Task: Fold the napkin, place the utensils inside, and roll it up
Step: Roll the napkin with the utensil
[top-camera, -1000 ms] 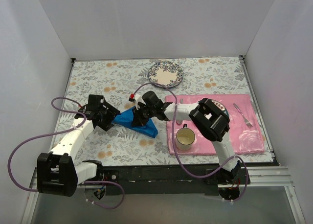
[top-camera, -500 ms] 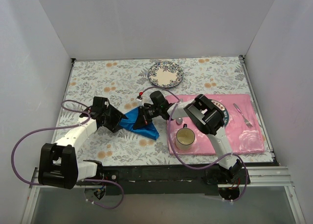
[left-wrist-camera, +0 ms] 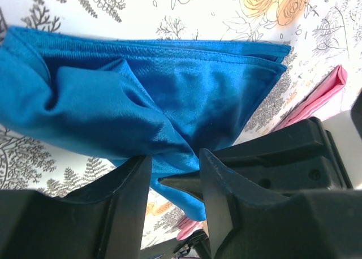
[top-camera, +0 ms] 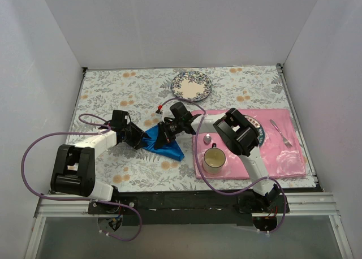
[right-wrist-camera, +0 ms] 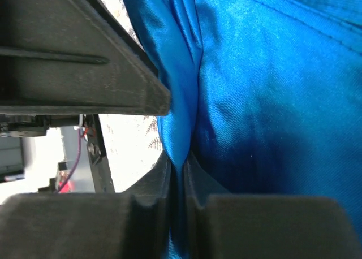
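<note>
As I look down from overhead, the blue napkin [top-camera: 165,145] lies bunched on the floral worktop [top-camera: 113,95] between the left end effector [top-camera: 139,138] and the right end effector [top-camera: 164,133]. The left wrist view shows that arm's fingers [left-wrist-camera: 127,185] narrowly apart around a fold, and I cannot tell whether they grip it. In the right wrist view the jaws are pressed together on a pinched ridge of napkin.

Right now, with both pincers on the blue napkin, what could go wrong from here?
The right pincer grips only a thin fold of the napkin; a tug might slip it free. The left pincer sits right beside it, so the two could collide or drag the cloth unevenly. The mug stands on the placemat close to the right arm; a sweep might tip it.
</note>
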Robot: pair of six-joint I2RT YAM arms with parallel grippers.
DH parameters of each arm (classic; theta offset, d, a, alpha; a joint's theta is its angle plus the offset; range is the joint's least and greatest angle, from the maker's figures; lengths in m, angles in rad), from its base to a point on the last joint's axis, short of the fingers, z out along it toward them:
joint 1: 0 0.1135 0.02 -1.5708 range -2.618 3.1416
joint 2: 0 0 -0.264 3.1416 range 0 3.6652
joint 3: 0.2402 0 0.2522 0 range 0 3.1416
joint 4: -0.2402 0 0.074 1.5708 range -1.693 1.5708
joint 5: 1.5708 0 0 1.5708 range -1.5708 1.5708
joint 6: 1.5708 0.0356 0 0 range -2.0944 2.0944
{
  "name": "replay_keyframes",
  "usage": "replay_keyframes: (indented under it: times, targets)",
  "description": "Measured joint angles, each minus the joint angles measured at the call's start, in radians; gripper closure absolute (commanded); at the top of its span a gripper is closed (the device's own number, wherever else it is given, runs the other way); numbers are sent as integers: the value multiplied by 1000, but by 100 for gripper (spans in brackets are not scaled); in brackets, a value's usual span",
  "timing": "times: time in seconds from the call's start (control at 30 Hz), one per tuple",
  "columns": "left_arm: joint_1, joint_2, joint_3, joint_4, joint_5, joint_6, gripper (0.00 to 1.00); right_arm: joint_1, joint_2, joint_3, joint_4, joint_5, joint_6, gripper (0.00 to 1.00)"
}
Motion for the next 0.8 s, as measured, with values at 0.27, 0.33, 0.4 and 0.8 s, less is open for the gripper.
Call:
replay_keyframes:
  times: [0.27, 0.33, 0.4, 0.8]
  targets:
    - [0, 64, 27, 40, 26, 26, 68, 30, -8, 188, -384, 102, -241, 43]
    - [0, 77, 32, 54, 35, 31, 68, 48, -21, 228, -473, 163, -304, 36]
    - [0, 87, 35, 66, 45, 37, 69, 73, -43, 260, -555, 256, -377, 29]
    - [0, 107, 50, 67, 65, 56, 70, 245, -218, 138, -566, 786, -639, 21]
